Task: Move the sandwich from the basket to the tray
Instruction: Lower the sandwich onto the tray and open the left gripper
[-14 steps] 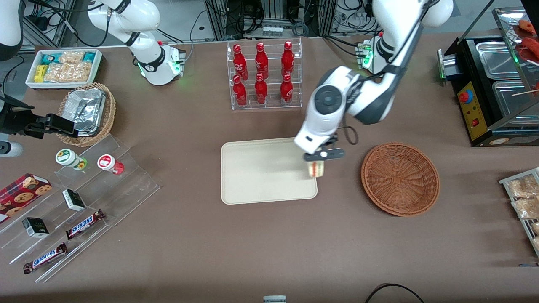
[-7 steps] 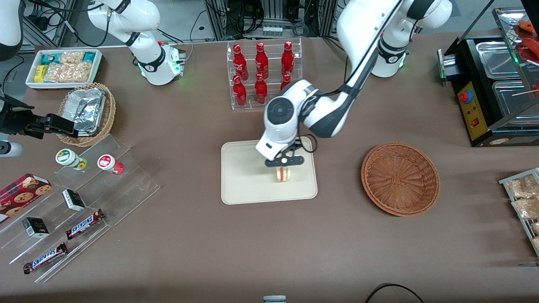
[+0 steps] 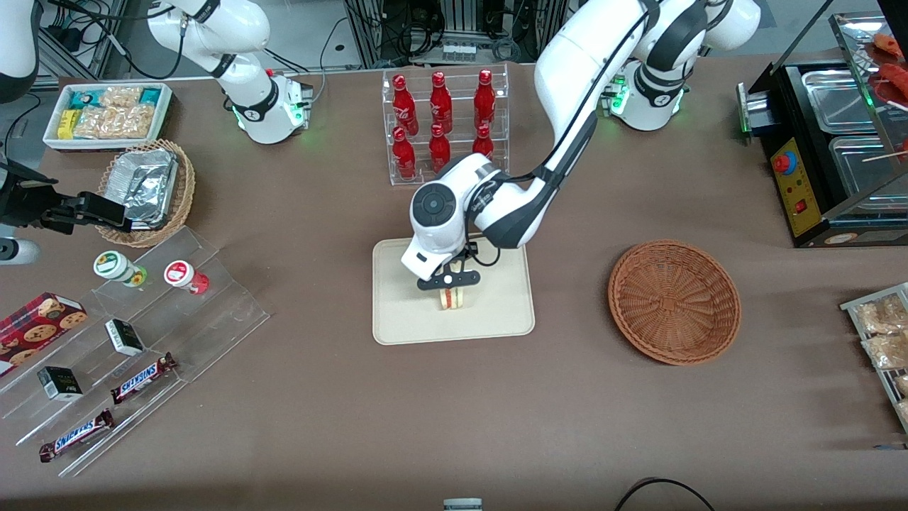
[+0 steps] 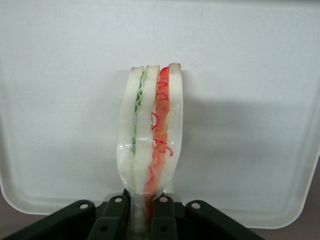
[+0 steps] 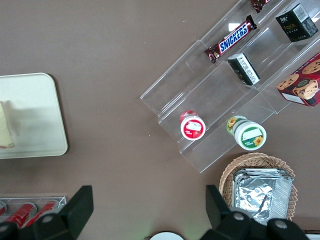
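Tool (image 3: pixel 447 282) is over the middle of the tray (image 3: pixel 397 319), pinching the sandwich (image 3: pixel 454 298) by its narrow end, so we're at the put-down step. Looks to me like it hangs just above the tray floor, can't tell if it's touching yet. Next move should be a short drop and letting go without tipping it. The basket (image 3: pixel 674 301) sits empty out at 3 o'clock from the tray. Sandwich (image 4: pixel 150 140) is pale bread with green filling in one seam and red in the other, wrapped in clear film.
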